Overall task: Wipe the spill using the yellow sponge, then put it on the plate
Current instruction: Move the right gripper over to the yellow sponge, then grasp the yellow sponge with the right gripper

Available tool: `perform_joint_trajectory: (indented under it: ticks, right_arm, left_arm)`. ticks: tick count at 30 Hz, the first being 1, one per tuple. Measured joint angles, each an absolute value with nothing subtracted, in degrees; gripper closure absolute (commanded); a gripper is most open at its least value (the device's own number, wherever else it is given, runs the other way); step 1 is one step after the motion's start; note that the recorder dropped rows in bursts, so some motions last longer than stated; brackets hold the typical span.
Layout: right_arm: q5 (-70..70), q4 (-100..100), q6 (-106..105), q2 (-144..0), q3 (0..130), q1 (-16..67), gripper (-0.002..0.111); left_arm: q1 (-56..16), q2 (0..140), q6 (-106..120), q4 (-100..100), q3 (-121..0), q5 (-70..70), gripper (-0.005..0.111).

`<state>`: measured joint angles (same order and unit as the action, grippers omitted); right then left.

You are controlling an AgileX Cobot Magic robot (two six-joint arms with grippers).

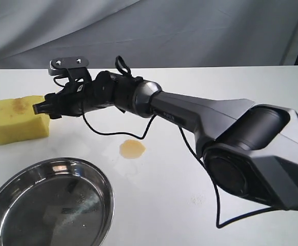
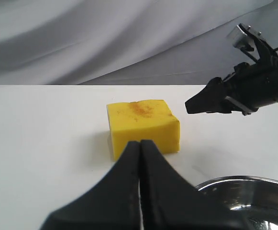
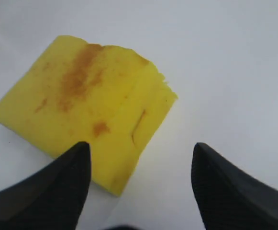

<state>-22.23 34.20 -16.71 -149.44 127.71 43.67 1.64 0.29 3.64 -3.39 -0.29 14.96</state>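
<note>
The yellow sponge (image 1: 16,121) lies on the white table at the far left, with a brownish stain on its top face (image 3: 81,76). My right gripper (image 1: 42,109) has reached across to it and hovers open just above the sponge's right end, nothing between its fingers (image 3: 141,148). The amber spill (image 1: 132,148) is a small puddle on the table right of the sponge, under the right arm. The steel plate (image 1: 106,190) sits at the front left. My left gripper (image 2: 140,143) is shut and empty, a short way in front of the sponge (image 2: 143,127).
The right arm (image 1: 200,115) stretches low across the table from the right, with a black cable (image 1: 190,148) looping down near the spill. A grey cloth backdrop (image 1: 149,31) hangs behind the table. In the left wrist view the plate's rim (image 2: 234,180) is beside the shut jaws.
</note>
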Motion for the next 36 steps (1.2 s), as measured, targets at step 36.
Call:
perform_joint_trajectory:
  ticks: [36]
  right_arm:
    - [-31.5, 28.3, -15.0, -159.8, 147.1, 46.3, 0.057]
  left_arm:
    - [1.6, 0.2, 3.6, -3.4, -0.3, 15.0, 0.107]
